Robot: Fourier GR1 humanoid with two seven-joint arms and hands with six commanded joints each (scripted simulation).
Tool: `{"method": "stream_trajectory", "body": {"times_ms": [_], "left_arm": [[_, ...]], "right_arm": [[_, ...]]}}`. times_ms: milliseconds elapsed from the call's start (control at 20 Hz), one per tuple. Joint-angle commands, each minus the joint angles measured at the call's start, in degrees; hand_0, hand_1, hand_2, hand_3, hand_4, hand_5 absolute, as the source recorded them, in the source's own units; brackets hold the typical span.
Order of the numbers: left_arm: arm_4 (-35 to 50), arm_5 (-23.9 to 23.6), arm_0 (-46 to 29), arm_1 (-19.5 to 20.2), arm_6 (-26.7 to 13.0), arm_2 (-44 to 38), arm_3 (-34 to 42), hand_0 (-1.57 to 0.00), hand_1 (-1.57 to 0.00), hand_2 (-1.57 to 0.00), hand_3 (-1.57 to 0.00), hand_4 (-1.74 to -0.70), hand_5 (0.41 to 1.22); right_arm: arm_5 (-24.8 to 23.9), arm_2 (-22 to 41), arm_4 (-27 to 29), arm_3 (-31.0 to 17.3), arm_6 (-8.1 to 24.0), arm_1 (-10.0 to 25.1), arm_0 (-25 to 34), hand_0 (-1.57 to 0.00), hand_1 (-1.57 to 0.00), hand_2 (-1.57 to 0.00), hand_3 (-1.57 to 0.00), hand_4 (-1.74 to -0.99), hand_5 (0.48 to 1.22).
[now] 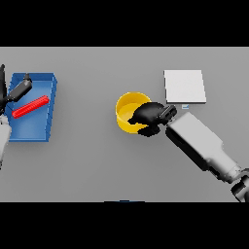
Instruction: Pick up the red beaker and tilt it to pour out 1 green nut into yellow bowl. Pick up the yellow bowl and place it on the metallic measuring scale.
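Covering the yellow bowl's [127,112] right rim, right robot hand [148,115], fingers curled round it, fingertips hidden.

right hand [148,115]: curled on right rim of yellow bowl [127,113]
scale [184,86]: far right of bowl
left hand [18,90]: over blue tray [50,104]

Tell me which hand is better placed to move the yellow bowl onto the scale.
Right. The right hand is already at the yellow bowl, beside the scale. The left hand sits far off over the blue tray.
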State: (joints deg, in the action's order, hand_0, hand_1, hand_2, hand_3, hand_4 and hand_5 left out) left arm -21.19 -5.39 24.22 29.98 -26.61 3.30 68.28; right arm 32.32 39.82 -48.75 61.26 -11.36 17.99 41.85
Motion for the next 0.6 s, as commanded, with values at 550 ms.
{"method": "stream_trajectory", "body": {"times_ms": [550], "left_arm": [[-0.34,-0.06,0.4,0.54,0.46,-0.13,-0.8,0.0,0.0,0.0,0.0,-0.73,0.687]], "right_arm": [[0.66,0.03,2.29,4.62,2.0,2.51,-0.06,-1.54,-1.54,-1.33,-1.38,-1.728,1.212]]}}
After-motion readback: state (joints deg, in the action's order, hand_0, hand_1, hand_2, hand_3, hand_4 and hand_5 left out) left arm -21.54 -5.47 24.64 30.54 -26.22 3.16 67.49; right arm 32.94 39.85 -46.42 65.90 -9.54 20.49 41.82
